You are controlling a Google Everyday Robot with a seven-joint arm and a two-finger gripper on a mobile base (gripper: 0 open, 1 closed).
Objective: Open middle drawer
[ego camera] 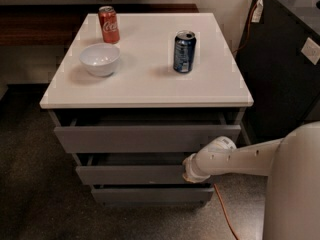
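Low in the frame, our gripper [189,169] sits at the right end of the middle drawer [125,175]; whether it grips, we cannot tell.

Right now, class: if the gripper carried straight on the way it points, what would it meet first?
Probably the middle drawer. The gripper sits at the drawer's right end, pointing mostly down, though depth is unclear.

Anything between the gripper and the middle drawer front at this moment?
Nothing. In the camera view the gripper sits right at the right end of the middle drawer front, with no object between them.
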